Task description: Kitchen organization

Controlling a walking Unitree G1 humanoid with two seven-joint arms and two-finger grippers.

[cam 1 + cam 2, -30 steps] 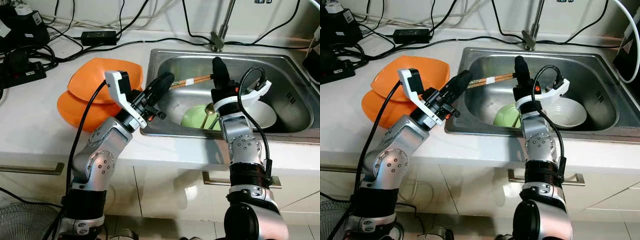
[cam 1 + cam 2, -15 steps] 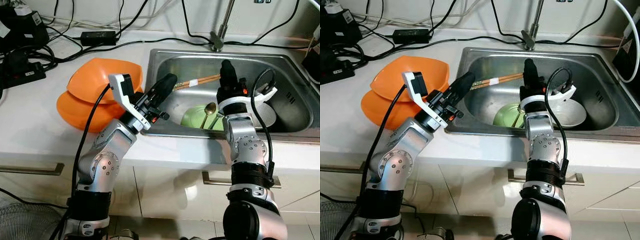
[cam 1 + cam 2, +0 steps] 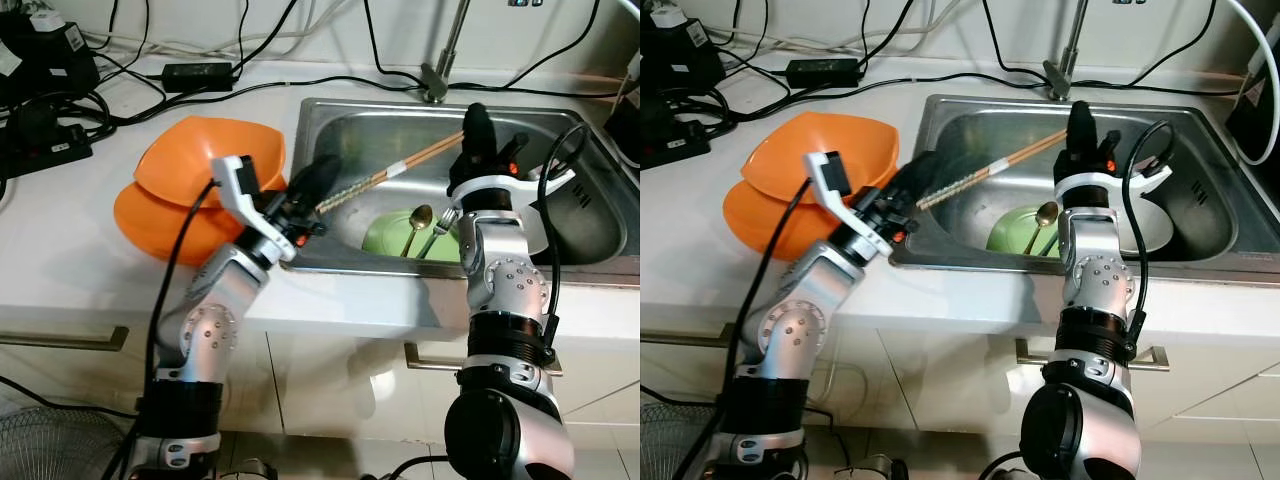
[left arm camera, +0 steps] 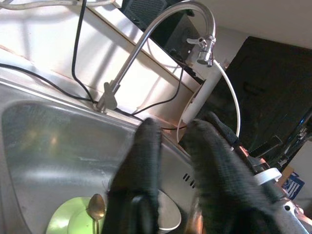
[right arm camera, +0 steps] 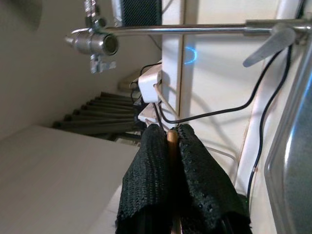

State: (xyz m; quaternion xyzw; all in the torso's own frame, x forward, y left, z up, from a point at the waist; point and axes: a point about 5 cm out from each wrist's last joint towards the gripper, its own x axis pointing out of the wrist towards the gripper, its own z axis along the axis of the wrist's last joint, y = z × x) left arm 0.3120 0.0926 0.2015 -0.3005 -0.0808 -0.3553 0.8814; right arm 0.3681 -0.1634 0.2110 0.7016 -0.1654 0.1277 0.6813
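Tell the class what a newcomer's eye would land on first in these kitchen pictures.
The chopsticks stand out, slanting above the steel sink, pinched in the right claw with their far ends at the left claw. Below them a green bowl holds a spoon; two orange bowls sit stacked on the counter left of the sink.

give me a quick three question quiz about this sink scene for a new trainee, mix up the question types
1. True or false: the right gripper is shut on the chopsticks.
2. Multiple choice: where does the gold spoon rest? A) on the orange plates B) in the green bowl C) on the worktop
3. Fill in: the stacked plates on the worktop left of the sink are ____ in colour.

Key
1. True. The right wrist view shows the chopsticks pinched between the fingers.
2. B. The spoon leans in the green bowl inside the sink, next to a white bowl.
3. Orange.
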